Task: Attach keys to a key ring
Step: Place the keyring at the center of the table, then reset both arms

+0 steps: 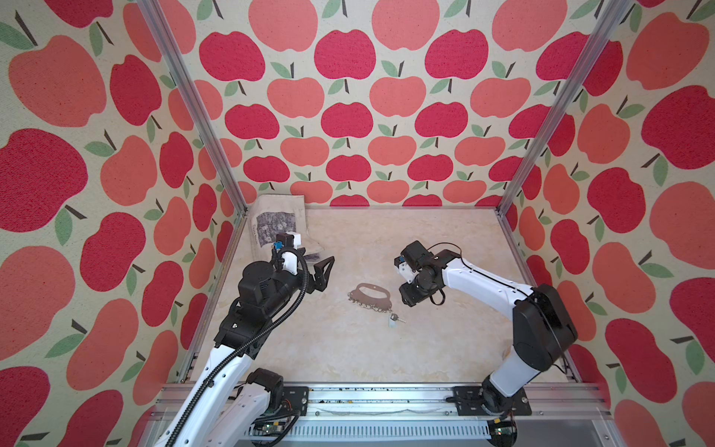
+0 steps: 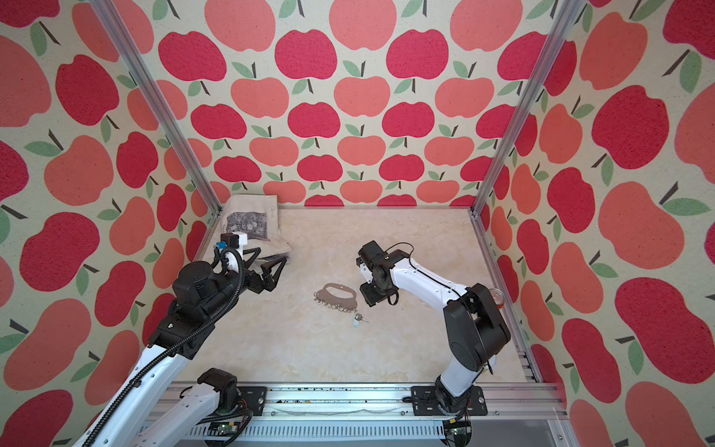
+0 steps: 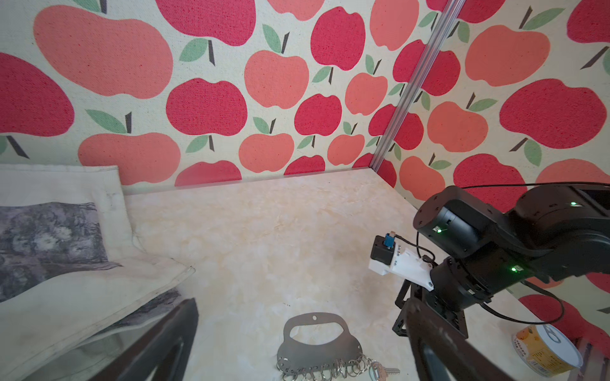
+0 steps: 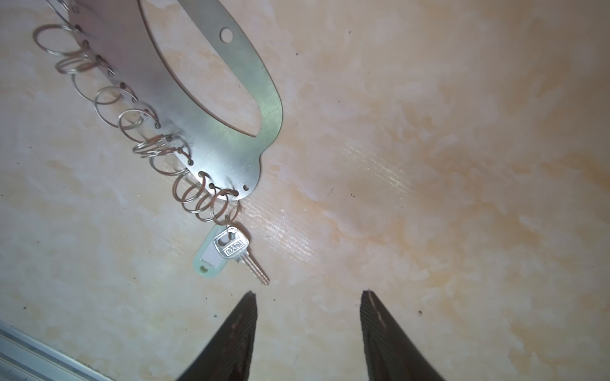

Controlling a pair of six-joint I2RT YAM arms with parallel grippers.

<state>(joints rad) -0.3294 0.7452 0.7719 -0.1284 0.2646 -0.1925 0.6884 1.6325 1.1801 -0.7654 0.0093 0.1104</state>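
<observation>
On the pale table (image 1: 348, 348), the left gripper (image 2: 272, 257) hovers at about 10 o'clock from the key ring (image 1: 371, 296). Its fingers are wide apart and empty, and it is still moving. At 3 o'clock from the key ring, the right gripper (image 4: 308, 293) hangs above the surface with its fingers apart on nothing, near the key (image 4: 231, 245) but not touching it. This key lies flat at 5 o'clock from the key ring, and its head seems hooked on the last wire ring (image 4: 226, 204), so the attaching looks done.
</observation>
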